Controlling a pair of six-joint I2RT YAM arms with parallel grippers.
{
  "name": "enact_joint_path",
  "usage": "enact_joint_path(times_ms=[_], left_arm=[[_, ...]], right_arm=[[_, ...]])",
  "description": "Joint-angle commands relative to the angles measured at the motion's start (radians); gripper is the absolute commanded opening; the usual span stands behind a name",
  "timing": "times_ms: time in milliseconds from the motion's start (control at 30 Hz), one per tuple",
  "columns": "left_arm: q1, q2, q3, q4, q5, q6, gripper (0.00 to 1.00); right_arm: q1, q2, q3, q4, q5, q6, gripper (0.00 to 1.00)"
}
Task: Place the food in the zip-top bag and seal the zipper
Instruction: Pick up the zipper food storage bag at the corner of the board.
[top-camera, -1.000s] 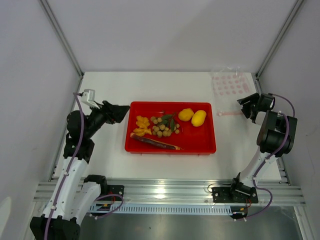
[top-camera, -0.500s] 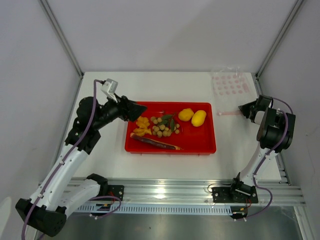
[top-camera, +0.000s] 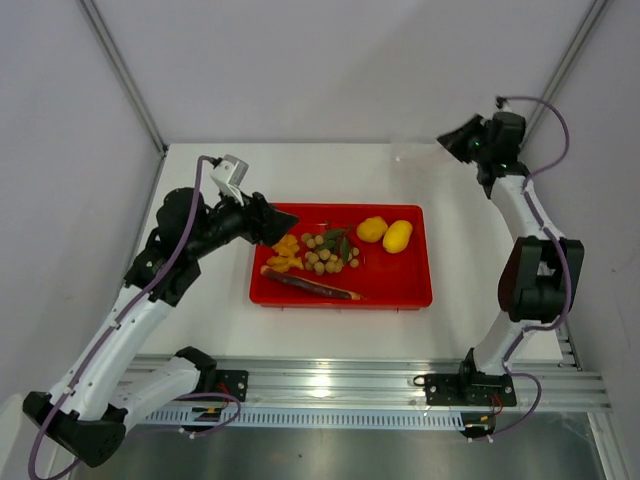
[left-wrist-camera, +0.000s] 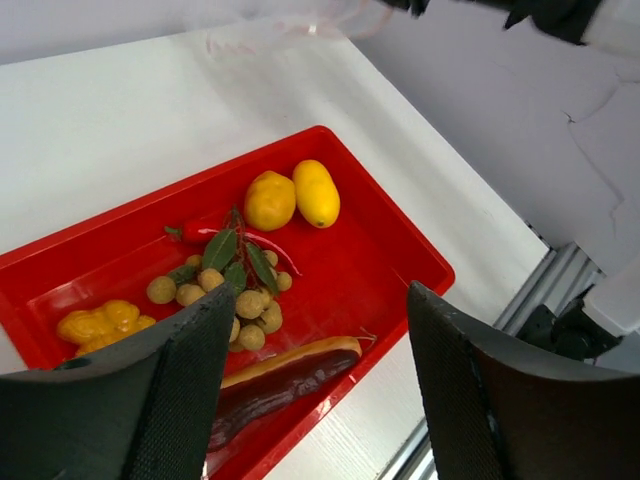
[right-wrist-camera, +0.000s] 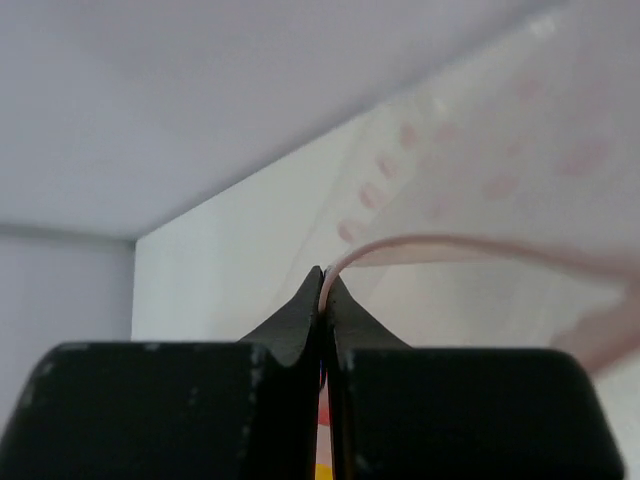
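Food all in red tray (top-camera: 405, 292) at middle of bench (top-camera: 330, 170): 2 yellow fruits (top-camera: 372, 229) side by side toward far right, tan round fruits (top-camera: 325, 256) with green leaves at center, orange chunks (top-camera: 285, 250) at left, dark stick (top-camera: 310, 285) along near side. Left end effector (left-wrist-camera: 318, 300) hovers over tray's left end, fingers spread wide, holding nothing. Right end effector (right-wrist-camera: 322, 290) sits high over far right corner, fingers pinched tight on zipper (right-wrist-camera: 450, 243). Zip-top bag (right-wrist-camera: 470, 170) held there, dotted clear film trailing beyond fingertips.
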Motion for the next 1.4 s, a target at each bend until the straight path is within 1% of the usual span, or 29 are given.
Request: enact_joint_path(times_ms=[0, 33, 133, 167, 233, 267, 333, 367, 400, 467, 500, 600, 800, 1000, 1033, 1167, 1267, 1367], left_arm=[[-0.009, -0.057, 0.078, -0.049, -0.075, 0.029, 0.73], [-0.009, -0.067, 0.092, -0.075, -0.093, 0.029, 0.73], [-0.01, -0.126, 0.116, -0.104, -0.155, 0.03, 0.73], [-0.01, -0.148, 0.119, -0.116, -0.179, 0.029, 0.73], [-0.01, -0.205, 0.138, -0.126, -0.195, 0.029, 0.72], [-0.01, -0.22, 0.148, -0.138, -0.202, 0.026, 0.72], [-0.012, -0.252, 0.173, -0.155, -0.192, 0.021, 0.71], [-0.012, -0.257, 0.191, -0.188, -0.189, 0.014, 0.7], [-0.012, -0.261, 0.216, -0.205, -0.173, 0.01, 0.7], [-0.012, -0.278, 0.219, -0.233, -0.169, 0.0, 0.69], [-0.012, -0.289, 0.217, -0.251, -0.169, -0.003, 0.69], [-0.012, -0.318, 0.202, -0.287, -0.173, -0.005, 0.68], [-0.012, -0.372, 0.138, -0.339, -0.196, -0.005, 0.66], [-0.012, -0.398, 0.109, -0.371, -0.205, 0.003, 0.65], [-0.012, -0.404, 0.11, -0.368, -0.207, 0.003, 0.65], [-0.012, -0.426, 0.122, -0.359, -0.219, 0.004, 0.65], [-0.012, -0.45, 0.118, -0.341, -0.208, -0.002, 0.62], [-0.012, -0.481, 0.106, -0.316, -0.192, -0.006, 0.59]], right_arm=[[0.186, -0.169, 0.145, -0.181, -0.047, -0.149, 0.0], [0.26, -0.187, 0.177, -0.197, -0.046, -0.163, 0.0], [0.372, -0.24, 0.225, -0.247, -0.044, -0.181, 0.0], [0.449, -0.252, 0.256, -0.26, -0.035, -0.186, 0.0], [0.529, -0.255, 0.294, -0.319, -0.012, -0.227, 0.0], [0.605, -0.255, 0.32, -0.336, 0.017, -0.24, 0.0], [0.671, -0.252, 0.331, -0.365, 0.034, -0.257, 0.0], [0.698, -0.251, 0.331, -0.367, 0.04, -0.258, 0.0], [0.748, -0.247, 0.325, -0.372, 0.051, -0.257, 0.0], [0.799, -0.238, 0.322, -0.385, 0.065, -0.266, 0.0], [0.845, -0.232, 0.314, -0.387, 0.072, -0.269, 0.0], [0.909, -0.223, 0.268, -0.324, 0.039, -0.234, 0.0], [1.001, -0.175, 0.254, -0.234, -0.021, -0.149, 0.0], [1.02, -0.152, 0.224, -0.083, -0.124, -0.039, 0.0], [1.021, -0.157, 0.225, -0.079, -0.122, -0.04, 0.0], [1.041, -0.242, 0.222, -0.088, -0.02, -0.099, 0.0], [1.045, -0.31, 0.202, -0.051, -0.006, -0.128, 0.0], [1.034, -0.335, 0.196, -0.039, -0.033, -0.128, 0.0]])
